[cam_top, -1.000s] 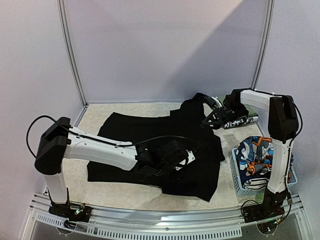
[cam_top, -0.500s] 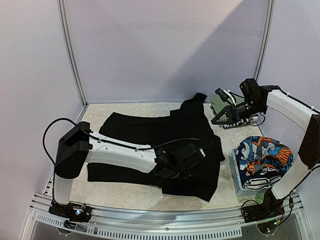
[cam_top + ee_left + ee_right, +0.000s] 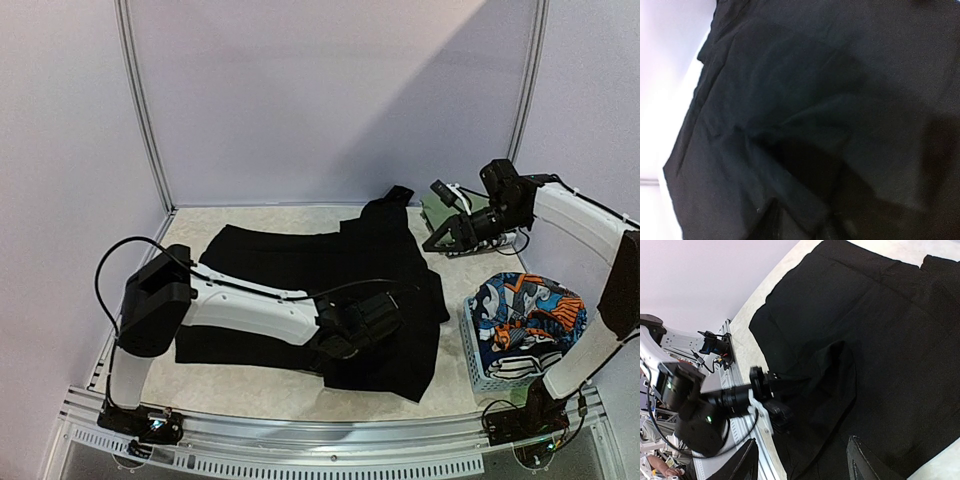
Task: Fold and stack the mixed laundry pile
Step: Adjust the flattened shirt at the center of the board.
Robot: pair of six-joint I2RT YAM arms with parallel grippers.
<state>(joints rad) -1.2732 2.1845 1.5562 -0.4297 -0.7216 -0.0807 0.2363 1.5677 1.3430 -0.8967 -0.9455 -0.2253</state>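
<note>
Right claw (image 3: 432,243), now beside olive cloth (image 3: 436,210)

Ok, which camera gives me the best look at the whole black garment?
Top external: the black garment lies spread across the table, its outline visible except under the left arm. Left wrist shows only dark folds close up. Right wrist shows a large part, cut off at the frame edges.

The left gripper (image 3: 368,322) is lying half-buried in the black garment (image 3: 290,262), its jaws blending into the dark cloth and leaving any grasp impossible to read. The right gripper (image 3: 440,240) is masking part of the olive-green cloth (image 3: 436,210), its fingers (image 3: 747,462) running off the wrist view's lower edge.
</note>
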